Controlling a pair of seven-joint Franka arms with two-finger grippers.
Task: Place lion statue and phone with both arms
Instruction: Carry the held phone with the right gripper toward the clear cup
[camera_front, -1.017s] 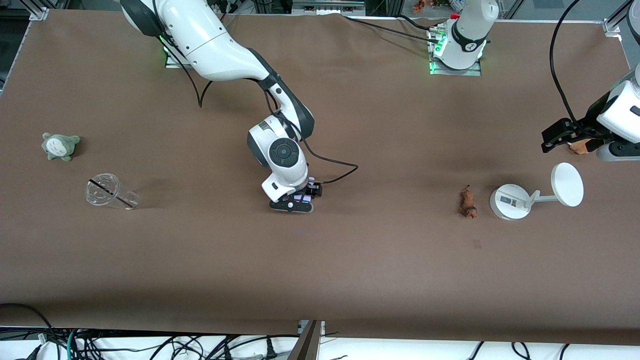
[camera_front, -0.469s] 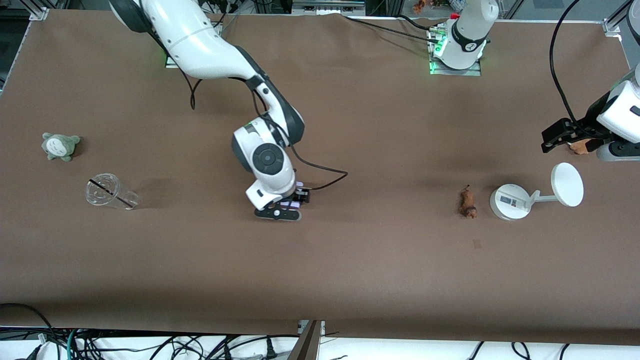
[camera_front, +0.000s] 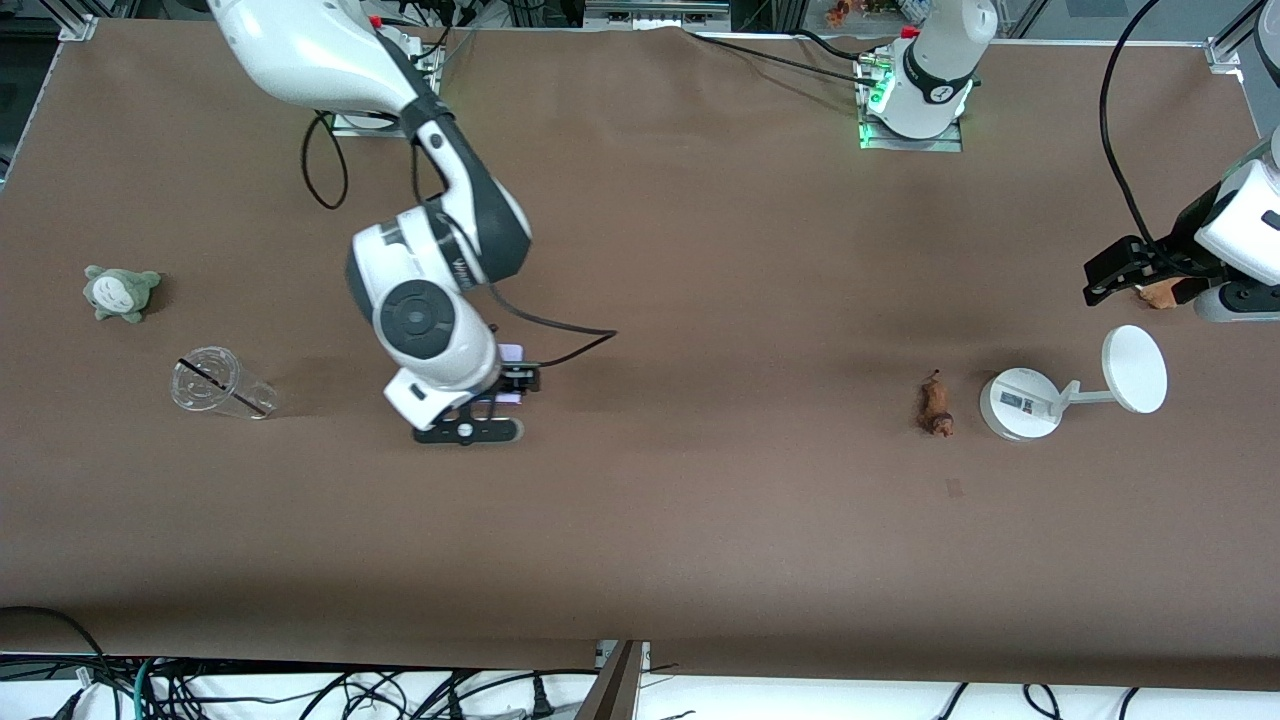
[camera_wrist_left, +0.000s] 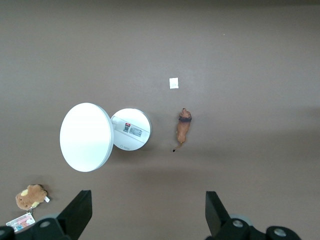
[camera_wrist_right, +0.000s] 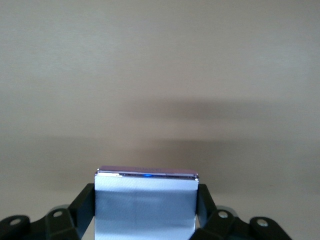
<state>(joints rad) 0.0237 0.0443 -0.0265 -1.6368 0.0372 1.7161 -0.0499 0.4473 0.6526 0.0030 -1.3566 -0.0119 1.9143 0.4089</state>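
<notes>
Right gripper (camera_front: 497, 392) shifted toward frame's left, jaws clamped on phone (camera_wrist_right: 145, 200): rigid, slick, edge-held. Left gripper (camera_wrist_left: 145, 212) waits, jaws apart, over table; lion statue (camera_wrist_left: 183, 131): light, hard; grip mid-body.

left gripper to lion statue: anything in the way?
Nothing visible. The open left gripper hangs over bare table; the lion statue lies in the open, the white stand beside it but apart.

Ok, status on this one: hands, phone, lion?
Right hand shut on phone, above bare table. Left hand open, waiting over table's end. Lion statue lying beside white stand.
</notes>
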